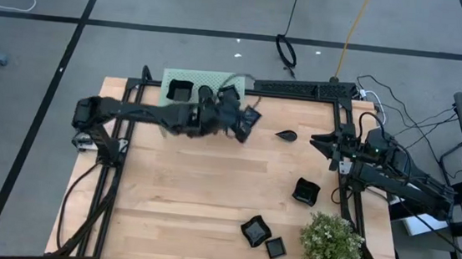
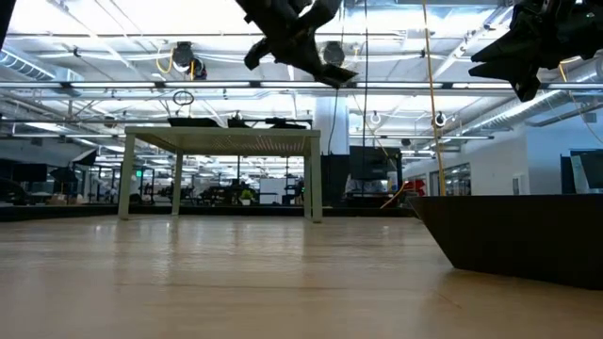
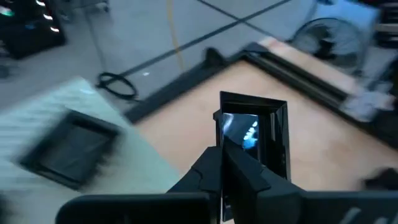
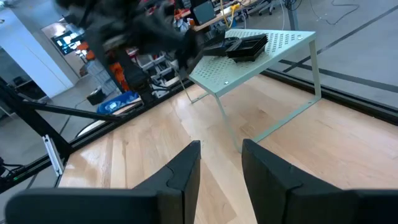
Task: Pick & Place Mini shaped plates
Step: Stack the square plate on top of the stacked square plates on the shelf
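Observation:
My left gripper (image 1: 240, 124) is shut on a small square black plate (image 1: 249, 121), held in the air just right of the green perforated platform (image 1: 218, 82). The low view shows it high above the table (image 2: 303, 47). Another black square plate (image 1: 180, 91) rests on the platform. My right gripper (image 1: 324, 142) is open and empty at the table's right side, its fingers apart in the right wrist view (image 4: 221, 163). A teardrop plate (image 1: 287, 135) lies on the table between the two grippers. My left gripper pinches the square plate by the rim of its near side (image 3: 231, 138) between its two fingers (image 3: 239, 163). The rest of the plate (image 3: 255, 124) sticks out beyond the fingertips. The plate is lifted clear of the table and the platform.
A square plate (image 1: 305, 190), a wavy-rimmed plate (image 1: 254, 230) and another square plate (image 1: 275, 248) lie on the table's near right part, next to a small green plant (image 1: 330, 243). One dark plate (image 2: 528, 235) stands close to the low camera. Bare wood (image 1: 192, 185) spans the middle.

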Robot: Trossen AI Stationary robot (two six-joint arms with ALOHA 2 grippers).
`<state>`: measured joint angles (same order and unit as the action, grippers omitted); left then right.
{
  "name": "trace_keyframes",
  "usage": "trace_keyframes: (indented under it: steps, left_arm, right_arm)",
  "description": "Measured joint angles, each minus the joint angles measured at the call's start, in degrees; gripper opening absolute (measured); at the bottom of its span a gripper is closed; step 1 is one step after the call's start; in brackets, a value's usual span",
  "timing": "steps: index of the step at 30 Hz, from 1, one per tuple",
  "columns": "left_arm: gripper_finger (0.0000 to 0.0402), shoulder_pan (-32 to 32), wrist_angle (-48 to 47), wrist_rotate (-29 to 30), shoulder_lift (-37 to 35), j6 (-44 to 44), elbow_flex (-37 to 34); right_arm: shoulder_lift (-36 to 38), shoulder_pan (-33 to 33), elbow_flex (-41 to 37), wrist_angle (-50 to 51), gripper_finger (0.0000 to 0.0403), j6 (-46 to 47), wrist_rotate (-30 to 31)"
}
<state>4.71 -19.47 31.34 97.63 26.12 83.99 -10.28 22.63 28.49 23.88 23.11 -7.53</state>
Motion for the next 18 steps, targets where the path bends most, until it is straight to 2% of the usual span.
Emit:
trace_keyframes:
  steps: [3, 7, 11, 14, 18]
  left_arm:
    - [0.0018, 3.82, -2.34, -1.1, -1.75, -4.22, -0.04]
    - [0.0006, 9.19, -5.51, -6.76, -4.06, -10.12, -0.02]
    - [0.0011, 15.23, -8.83, -15.82, -6.02, -17.88, -0.06]
    - [0.0018, 19.93, -11.02, -24.94, -7.1, -22.83, -0.04]
    - [0.0006, 24.68, -11.21, -33.16, -7.15, -28.1, -0.04]
  right_arm:
    - [0.0, 0.0, 0.0, 0.0, 0.0105, 0.0, 0.01]
    - [0.0, 0.0, -0.01, -0.02, 0.0105, 0.0, 0.02]
    - [0.0, 0.0, 0.0, -0.02, 0.0105, 0.0, 0.0]
    - [0.0, 0.0, 0.0, -0.02, 0.0105, 0.0, 0.0]
    - [0.0, -0.01, 0.0, -0.02, 0.0105, 0.0, 0.02]
